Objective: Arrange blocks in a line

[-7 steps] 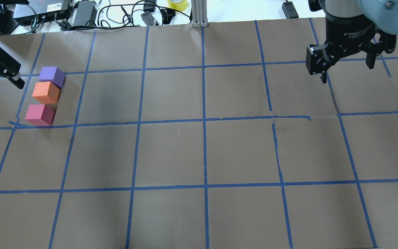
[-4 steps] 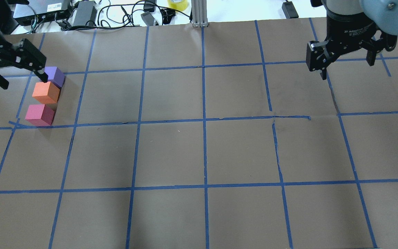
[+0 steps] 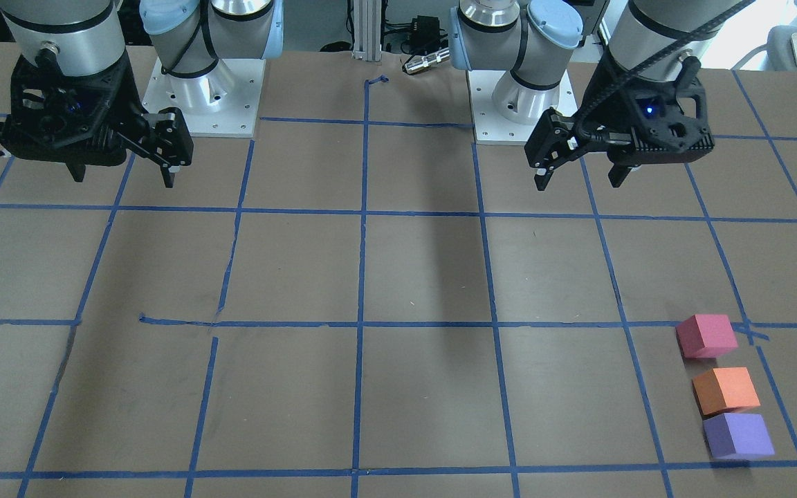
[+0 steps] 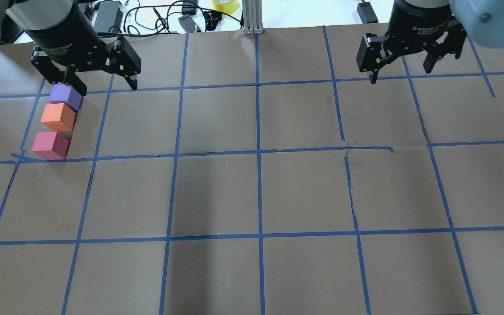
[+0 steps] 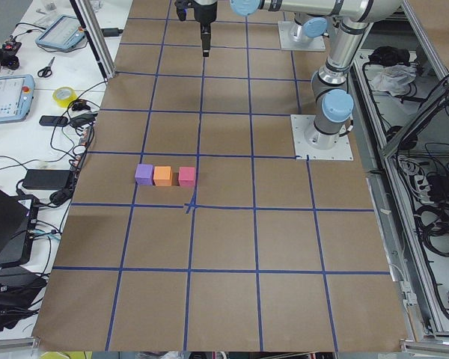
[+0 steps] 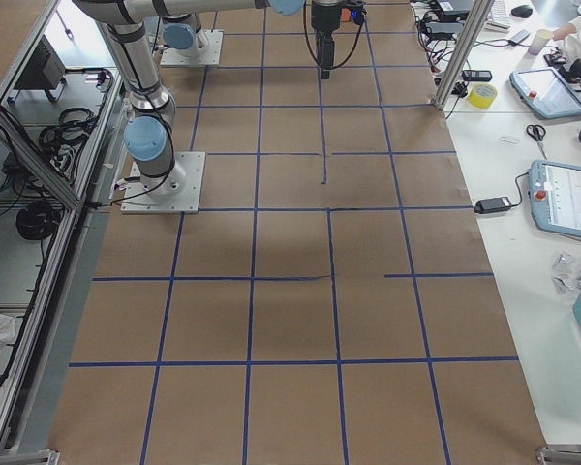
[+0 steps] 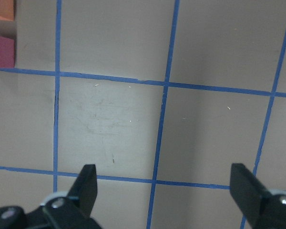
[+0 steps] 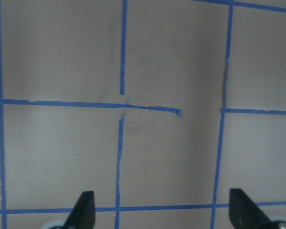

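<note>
Three blocks lie in a line at the table's left side in the overhead view: purple block, orange block, pinkish red block. They also show in the front view as pinkish red, orange and purple. My left gripper is open and empty, above the table right of the blocks and nearer my side. Its wrist view shows the orange and pinkish red blocks at the left edge. My right gripper is open and empty at the far right.
The table is brown paper with a blue tape grid. Cables, power bricks and a yellow tape roll lie beyond the far edge, beside a metal post. The arm bases stand at the robot's side.
My left gripper has swung in from the left edge to the right, past the purple block. My right gripper has moved left and towards the far edge. The blocks have not moved.
</note>
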